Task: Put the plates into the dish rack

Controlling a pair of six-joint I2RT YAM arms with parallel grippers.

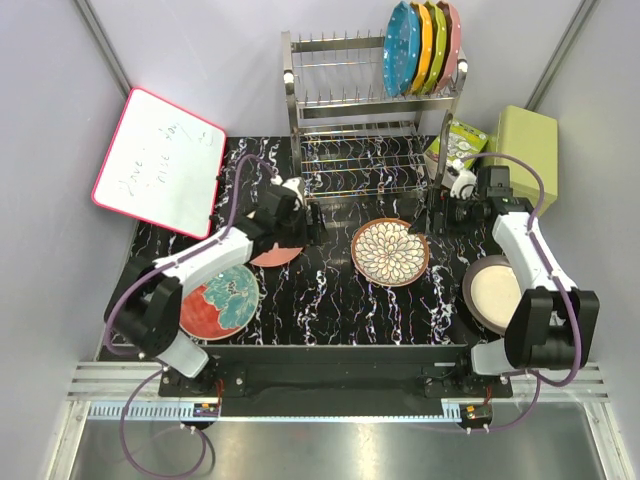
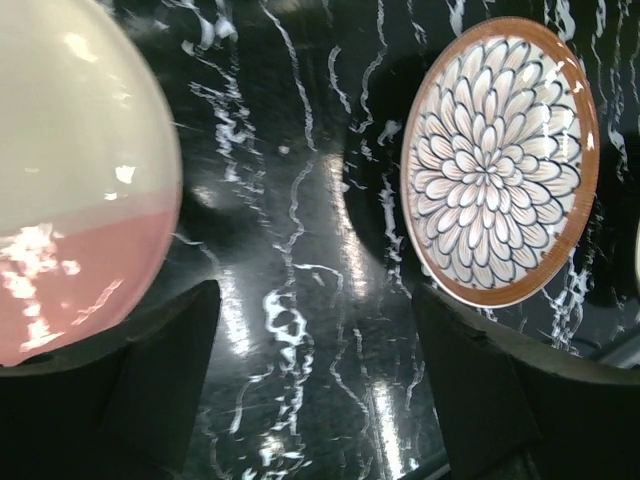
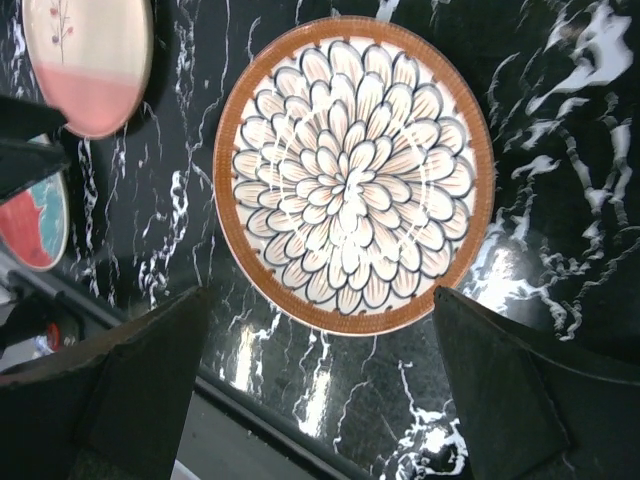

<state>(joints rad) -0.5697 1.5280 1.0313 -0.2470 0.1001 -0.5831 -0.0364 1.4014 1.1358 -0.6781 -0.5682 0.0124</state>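
Tabletop (image 1: 330,290) of black marble pattern carries the steel dish rack (image 1: 292,105) at its far edge and four plates lying flat outside it: petal-pattern plate (image 1: 390,252) centre, red plate with teal flower (image 1: 220,302) near left, pink-and-cream plate (image 1: 275,257) just beyond that, dark-rimmed cream plate (image 1: 495,292) right. The left gripper (image 2: 315,290) hangs with fingers apart beside the pink-and-cream plate; the right gripper (image 3: 320,295) is spread wide above the petal-pattern plate.
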